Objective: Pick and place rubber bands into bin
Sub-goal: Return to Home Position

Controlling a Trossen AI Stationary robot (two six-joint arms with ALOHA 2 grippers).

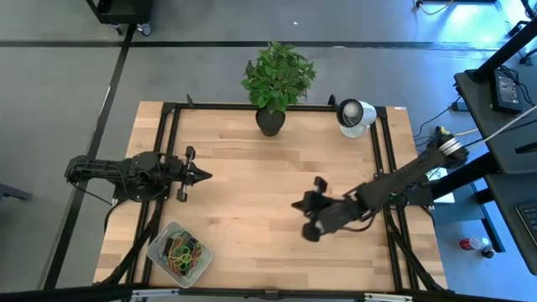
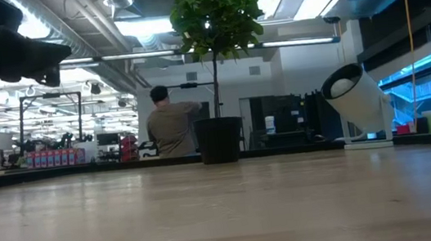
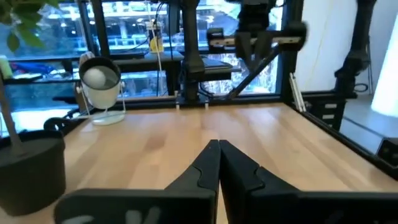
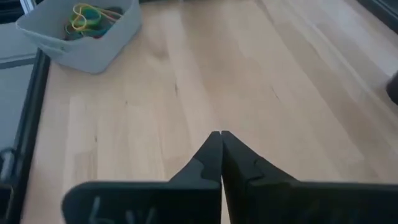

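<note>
"Underneath both arms, what is that top (image 1: 252,168) made of?"

"Pale wood, long strips glued side by side, smooth and lightly grained. A black metal frame (image 1: 218,106) runs round it."

"And the arms themselves?"

"Dark, matte, jointed. On its own side the left gripper (image 1: 206,175) hangs above the wood, pointing at the middle. Its two wedge-shaped fingers (image 3: 202,173) are pressed flat together on nothing. Over the middle-right, the right gripper (image 1: 295,204) angles across the table. Its fingers (image 4: 205,158) are closed and empty too (only a hairline seam shows between them)."

"Who is that past the far edge?"

"A person (image 2: 171,127) in a drab shirt, back turned to us, well beyond the table."

"What else stands on it?"

"A leafy green plant (image 1: 277,74) in a dark round pot (image 1: 270,124) at the far edge. Near it is a white round device (image 1: 356,115), an open, can-shaped lamp head on a flat foot."

"The bin?"

"The bin (image 1: 158,240) sits in the corner on the left arm's side, at the edge opposite the plant. It is a shallow, cloudy plastic tray with rounded corners."

"The rubber bands?"

"The rubber bands (image 1: 182,249) lie inside it in a loose tangle of thin loops, yellow, green and reddish ones."

"Any writing?"

"Pale handwritten marks on the black finger bases, and a row of red and blue packs (image 2: 55,156) on a distant shelf, too small to read."
</note>
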